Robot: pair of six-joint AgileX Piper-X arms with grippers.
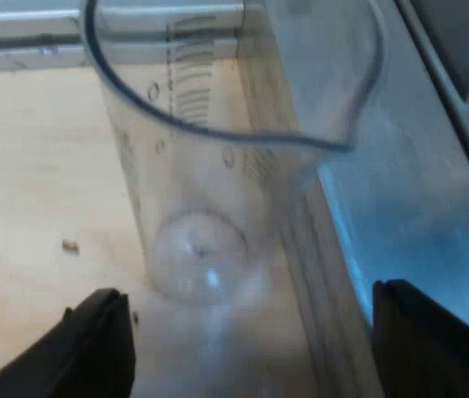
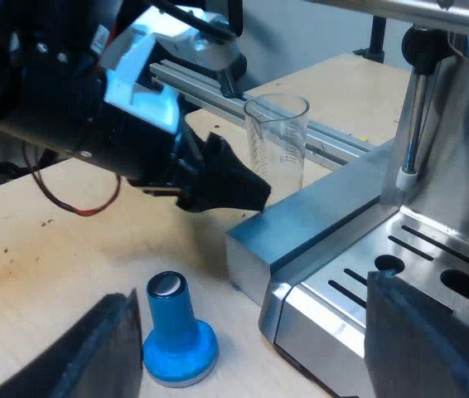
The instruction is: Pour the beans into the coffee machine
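Now our left gripper (image 1: pixel 249 294) is open, its fingers spread wide, and the glass (image 1: pixel 218 166) stands upright just ahead of them, apart from both, on the table (image 1: pixel 36 166) right beside the steel base of the machine (image 2: pixel 466 166). We see straight through the glass to its bottom. Our right gripper (image 2: pixel 251 290) gapes too, holding nothing, with the tamper (image 2: pixel 176 332) standing on the wood below it near the machine's corner. The wand (image 2: pixel 417 108) hangs over the tray (image 2: pixel 417 265). A metal rail (image 2: pixel 342 139) runs behind the glass. The table is pale wood with dark specks and one small brown crumb (image 1: pixel 70 245); a grey wall (image 2: pixel 317 33) lies beyond.
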